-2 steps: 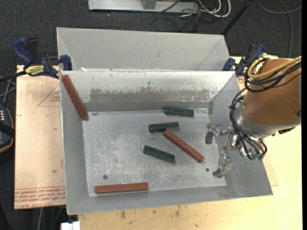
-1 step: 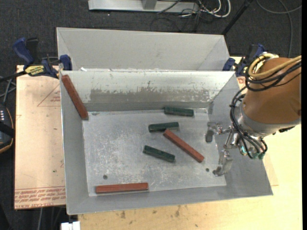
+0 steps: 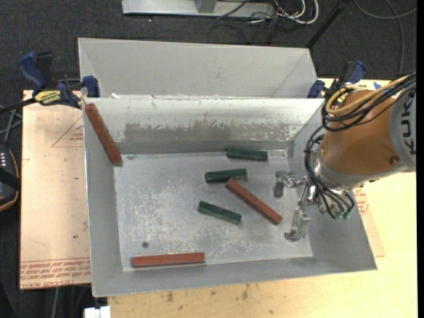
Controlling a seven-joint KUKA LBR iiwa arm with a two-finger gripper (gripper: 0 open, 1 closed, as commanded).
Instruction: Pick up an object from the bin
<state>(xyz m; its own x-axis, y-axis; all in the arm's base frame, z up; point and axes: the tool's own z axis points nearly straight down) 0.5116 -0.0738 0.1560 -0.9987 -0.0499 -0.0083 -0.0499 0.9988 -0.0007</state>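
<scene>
My gripper [image 3: 289, 208] hangs low at the right side of the bin, open, with one fingertip [image 3: 280, 185] farther back and the other [image 3: 295, 230] nearer the front. Nothing is between them. A red-brown stick [image 3: 253, 201] lies slanted just left of the gripper, its right end close to the gap between the fingers. A dark green block [image 3: 226, 175] lies behind that stick, and another dark green block [image 3: 219, 212] lies to its left on the bin floor.
A third dark green block [image 3: 247, 154] lies by the back wall. One red-brown stick [image 3: 167, 260] lies along the front edge at the left. Another red-brown stick [image 3: 103, 134] leans on the left wall. The arm's orange cover and cables overhang the right wall.
</scene>
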